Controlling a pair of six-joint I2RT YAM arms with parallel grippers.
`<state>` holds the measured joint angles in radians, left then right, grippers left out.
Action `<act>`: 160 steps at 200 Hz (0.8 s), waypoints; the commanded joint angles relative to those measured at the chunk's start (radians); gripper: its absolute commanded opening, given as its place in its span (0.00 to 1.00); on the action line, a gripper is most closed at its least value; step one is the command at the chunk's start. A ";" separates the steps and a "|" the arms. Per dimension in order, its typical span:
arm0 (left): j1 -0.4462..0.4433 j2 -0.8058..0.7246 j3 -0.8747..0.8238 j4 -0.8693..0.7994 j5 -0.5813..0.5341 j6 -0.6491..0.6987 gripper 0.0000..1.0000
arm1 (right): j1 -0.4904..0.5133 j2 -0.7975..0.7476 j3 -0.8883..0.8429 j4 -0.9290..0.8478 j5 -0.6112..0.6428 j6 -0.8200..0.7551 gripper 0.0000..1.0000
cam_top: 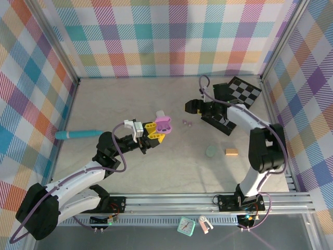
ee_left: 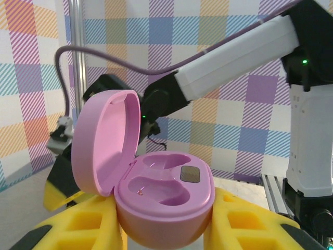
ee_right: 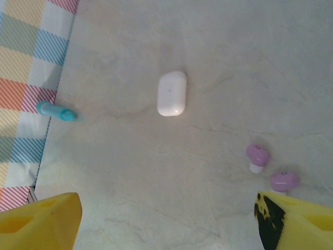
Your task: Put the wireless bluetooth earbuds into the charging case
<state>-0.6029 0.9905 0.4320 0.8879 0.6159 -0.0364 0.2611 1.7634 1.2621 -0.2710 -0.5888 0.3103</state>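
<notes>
In the top view, left of centre, the left gripper [cam_top: 154,132] is clamped on the open lilac charging case [cam_top: 164,124], its yellow fingers [ee_left: 78,229] pressing either side of the base. The left wrist view shows the lid tipped up at left and both wells empty. The case's underside is cut off by the lower edge.

The two lilac earbuds [ee_right: 257,155] lie on the table [cam_top: 156,172] just right of the case in the top view, apart from it and near each other. The right gripper [ee_right: 166,211] hangs over the table with its jaws spread wide. Only its yellow fingertips [ee_right: 44,219] enter at the lower corners of the right wrist view, and one bud sits just beside the right-hand tip.

A closed white case [ee_right: 171,94] lies mid-frame there; from above it is partly hidden behind the lilac lid. A teal pen [ee_right: 54,111] shows blurred at the left edge.
</notes>
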 commanded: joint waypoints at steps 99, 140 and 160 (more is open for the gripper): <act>0.011 0.017 0.008 0.025 0.026 -0.012 0.26 | 0.041 0.418 0.447 -0.357 0.022 -0.163 0.85; 0.010 0.019 0.010 0.029 0.026 -0.011 0.26 | 0.062 0.473 0.489 -0.412 0.044 -0.197 0.85; 0.010 0.022 0.008 0.029 0.026 -0.015 0.26 | 0.068 0.492 0.499 -0.427 0.064 -0.212 0.85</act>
<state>-0.6029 1.0088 0.4297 0.8886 0.6197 -0.0372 0.3202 2.2253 1.7256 -0.6392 -0.5457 0.1421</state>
